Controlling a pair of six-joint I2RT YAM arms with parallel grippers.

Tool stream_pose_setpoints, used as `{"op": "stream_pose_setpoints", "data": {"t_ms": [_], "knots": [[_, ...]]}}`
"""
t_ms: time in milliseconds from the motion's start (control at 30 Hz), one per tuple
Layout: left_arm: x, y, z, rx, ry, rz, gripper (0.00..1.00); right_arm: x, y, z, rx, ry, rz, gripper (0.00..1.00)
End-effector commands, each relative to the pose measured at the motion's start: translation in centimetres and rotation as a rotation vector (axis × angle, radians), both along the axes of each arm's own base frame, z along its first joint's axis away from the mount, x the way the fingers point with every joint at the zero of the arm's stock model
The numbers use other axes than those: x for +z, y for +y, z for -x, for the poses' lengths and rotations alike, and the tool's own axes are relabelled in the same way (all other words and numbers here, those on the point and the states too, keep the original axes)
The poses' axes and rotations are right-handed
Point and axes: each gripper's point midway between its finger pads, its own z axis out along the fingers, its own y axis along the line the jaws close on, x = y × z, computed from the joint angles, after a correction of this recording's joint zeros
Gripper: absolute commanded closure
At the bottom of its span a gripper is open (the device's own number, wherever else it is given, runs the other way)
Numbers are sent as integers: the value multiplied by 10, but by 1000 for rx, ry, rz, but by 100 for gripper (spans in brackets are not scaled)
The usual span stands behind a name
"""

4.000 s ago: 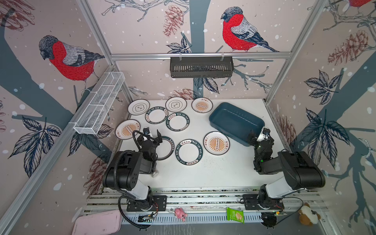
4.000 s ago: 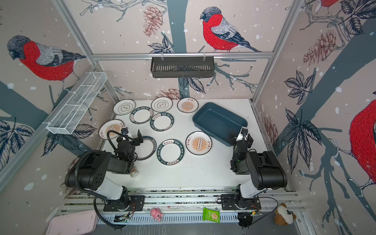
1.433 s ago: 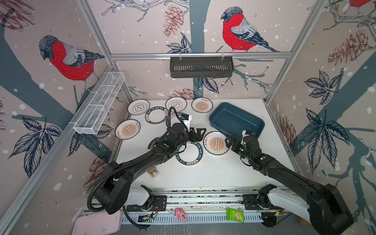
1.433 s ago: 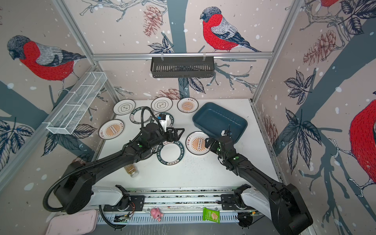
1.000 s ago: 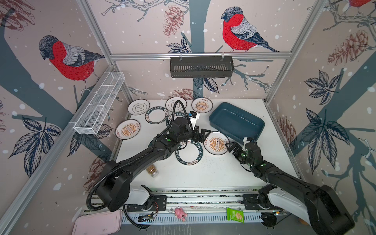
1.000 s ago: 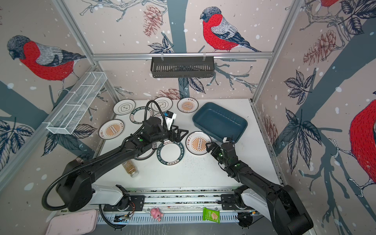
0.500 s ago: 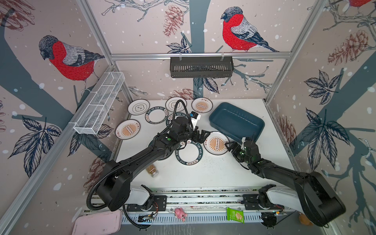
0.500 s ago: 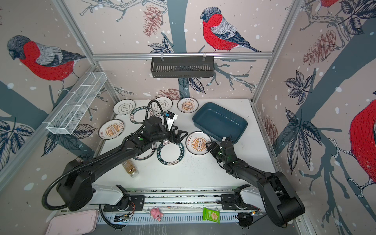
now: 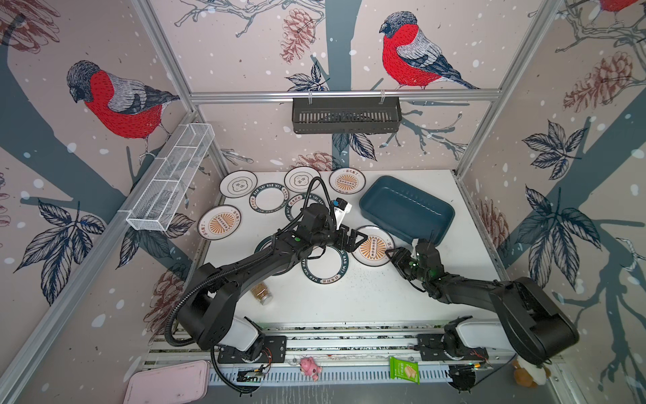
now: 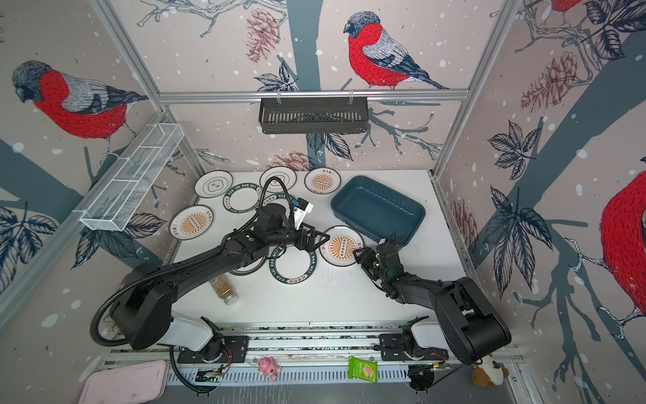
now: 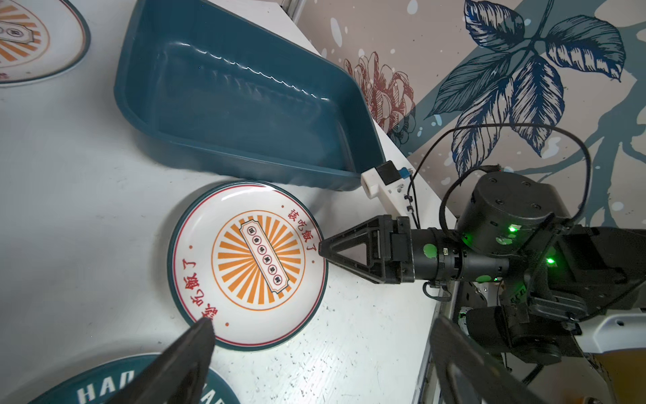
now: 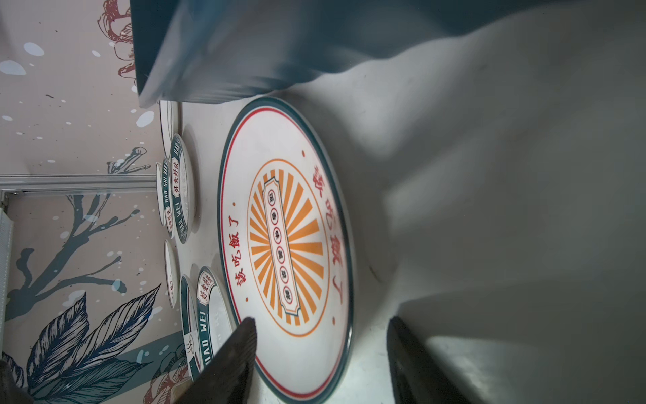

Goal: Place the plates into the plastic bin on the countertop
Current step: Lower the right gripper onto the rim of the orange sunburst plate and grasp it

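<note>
Well, I count nine plates (image 9: 238, 183) lying on the surface (image 9: 367, 297), four green-rimmed, three sunburst and two cloud, all outside the one teal bin (image 9: 405, 210), and at the sunburst plate (image 9: 372, 245) just beside it the left jaws gape wide while the right jaws stand half apart astride its rim.

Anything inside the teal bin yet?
No plates: the plastic bin shows only its bare smooth floor in both top views. The nearest sunburst plate lies outside, beside its wall. Only the near corner's rim is covered, by the right arm.
</note>
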Motion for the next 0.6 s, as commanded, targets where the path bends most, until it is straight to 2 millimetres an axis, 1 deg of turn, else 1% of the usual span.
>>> {"op": "stream_pose_setpoints", "data": {"t_ms": [0, 200, 467, 567], "knots": [[4, -8, 6, -37, 3, 26, 4, 9, 6, -7, 1, -34, -42, 46], [7, -7, 6, -24, -19, 11, 4, 2, 8, -6, 5, -6, -42, 57], [6, -8, 7, -30, -13, 7, 4, -5, 14, -8, 19, 20, -37, 79], [5, -7, 6, -26, -13, 0, 4, -6, 16, -8, 14, 22, -50, 86]]}}
